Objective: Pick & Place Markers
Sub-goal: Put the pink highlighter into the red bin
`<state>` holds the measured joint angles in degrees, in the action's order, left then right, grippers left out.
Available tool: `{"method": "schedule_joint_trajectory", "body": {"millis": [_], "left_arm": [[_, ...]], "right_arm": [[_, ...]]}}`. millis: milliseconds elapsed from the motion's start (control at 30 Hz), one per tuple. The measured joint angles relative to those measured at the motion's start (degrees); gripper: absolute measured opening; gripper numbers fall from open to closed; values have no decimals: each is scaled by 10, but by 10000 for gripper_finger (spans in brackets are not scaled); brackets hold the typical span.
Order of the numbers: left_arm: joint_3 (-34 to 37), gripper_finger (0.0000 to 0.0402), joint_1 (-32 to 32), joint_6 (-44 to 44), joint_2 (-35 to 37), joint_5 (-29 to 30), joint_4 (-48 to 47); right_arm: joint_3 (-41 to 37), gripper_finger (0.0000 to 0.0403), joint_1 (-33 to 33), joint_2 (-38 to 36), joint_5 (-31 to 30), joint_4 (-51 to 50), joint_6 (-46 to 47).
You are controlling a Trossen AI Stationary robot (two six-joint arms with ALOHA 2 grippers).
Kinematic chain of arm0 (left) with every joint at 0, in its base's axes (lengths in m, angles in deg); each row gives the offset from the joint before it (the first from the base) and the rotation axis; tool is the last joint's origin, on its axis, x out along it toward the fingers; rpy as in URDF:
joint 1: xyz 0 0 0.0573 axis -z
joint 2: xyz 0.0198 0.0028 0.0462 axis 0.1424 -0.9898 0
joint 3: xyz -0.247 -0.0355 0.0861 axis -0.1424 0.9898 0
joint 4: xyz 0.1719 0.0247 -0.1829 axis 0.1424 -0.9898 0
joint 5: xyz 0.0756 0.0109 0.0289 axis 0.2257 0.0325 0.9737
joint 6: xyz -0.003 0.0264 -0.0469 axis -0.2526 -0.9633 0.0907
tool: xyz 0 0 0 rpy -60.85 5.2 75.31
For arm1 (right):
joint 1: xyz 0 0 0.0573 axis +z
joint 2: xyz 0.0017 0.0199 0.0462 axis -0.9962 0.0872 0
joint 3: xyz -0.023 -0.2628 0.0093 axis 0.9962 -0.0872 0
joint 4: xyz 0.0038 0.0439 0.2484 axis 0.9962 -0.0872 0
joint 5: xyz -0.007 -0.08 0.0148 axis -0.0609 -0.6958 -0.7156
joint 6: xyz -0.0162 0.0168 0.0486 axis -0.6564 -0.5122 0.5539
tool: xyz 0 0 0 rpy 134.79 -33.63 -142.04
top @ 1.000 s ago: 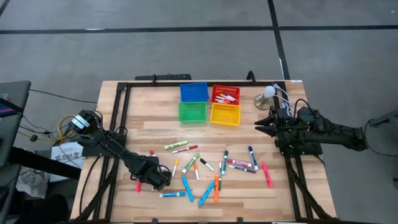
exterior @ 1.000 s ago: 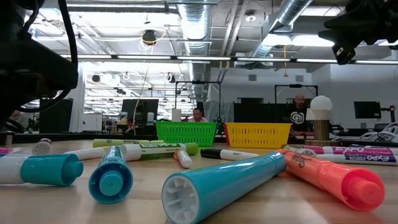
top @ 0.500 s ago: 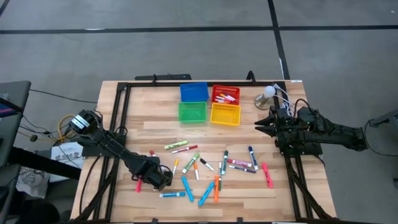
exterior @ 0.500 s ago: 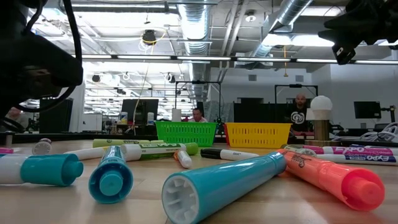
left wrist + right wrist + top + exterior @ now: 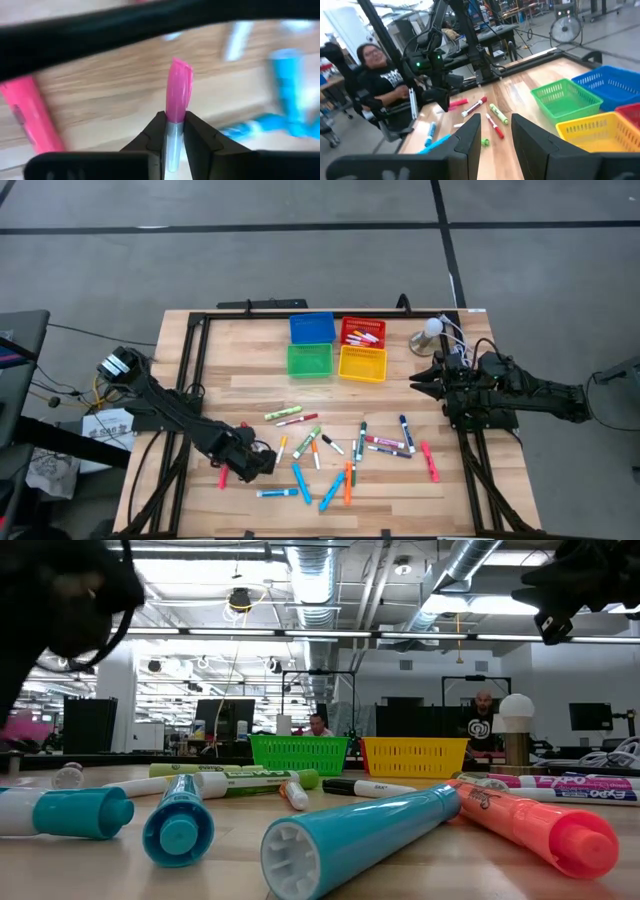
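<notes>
Left gripper (image 5: 174,131) risen, jaws pinching pink marker (image 5: 178,92), EXPO markers (image 5: 575,783), right jaws spread.

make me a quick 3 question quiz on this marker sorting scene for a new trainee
1. True or false: the left gripper is shut on a pink-capped marker.
2. Which bin already holds markers? A) the blue bin B) the red bin C) the green bin D) the yellow bin
3. Fill in: the right gripper waits with its fingers ____, at the table's right edge beside the bins.

Key
1. True: in the left wrist view the two fingers pinch the marker's pale body below its pink cap.
2. B: the high view shows markers only in the red bin.
3. open.
</notes>
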<state>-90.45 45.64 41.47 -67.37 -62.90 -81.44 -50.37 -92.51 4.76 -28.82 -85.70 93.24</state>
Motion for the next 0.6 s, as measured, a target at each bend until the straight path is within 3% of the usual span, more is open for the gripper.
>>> {"method": "schedule_joint_trajectory", "body": {"millis": [367,600], "left_arm": [[-1,56,-26,-60,131,224,31],[-1,57,-105,-216,144,263,168]], "right_arm": [[0,98,0,0,-1,76,25],[0,98,-1,0,-75,130,21]]}}
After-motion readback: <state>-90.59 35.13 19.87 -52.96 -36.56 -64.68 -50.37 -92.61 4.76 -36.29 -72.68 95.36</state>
